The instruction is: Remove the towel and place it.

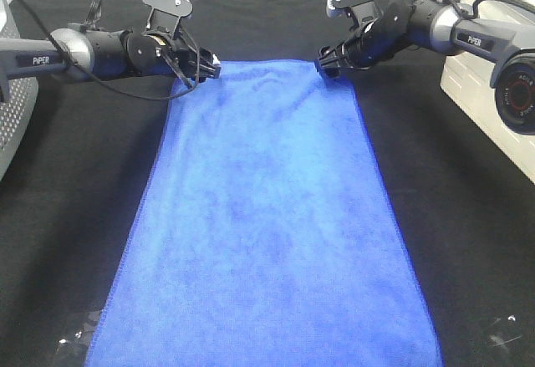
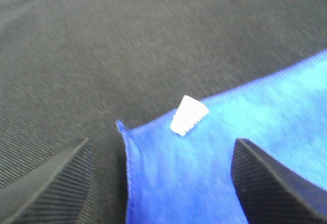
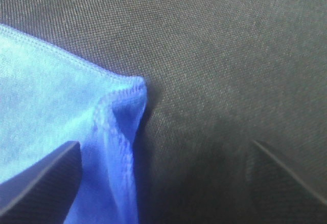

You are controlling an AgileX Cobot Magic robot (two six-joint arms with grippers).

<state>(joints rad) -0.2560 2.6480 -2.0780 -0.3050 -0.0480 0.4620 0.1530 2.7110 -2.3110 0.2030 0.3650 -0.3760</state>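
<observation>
The bright blue towel (image 1: 267, 216) lies spread flat on the black table cloth (image 1: 75, 183), running from the far middle to the near edge. My left gripper (image 1: 209, 69) is low at the towel's far left corner. In the left wrist view it (image 2: 163, 183) is open, its fingers (image 2: 51, 183) standing either side of that corner of the towel (image 2: 204, 152), which carries the white tag (image 2: 189, 115). My right gripper (image 1: 326, 63) is at the far right corner. In the right wrist view it (image 3: 163, 183) is open around the slightly puckered corner of the towel (image 3: 61, 96).
A white box (image 1: 485, 58) stands at the right edge. A grey mesh container (image 1: 12, 108) is at the left edge. Small bits of clear tape sit near the front corners of the cloth.
</observation>
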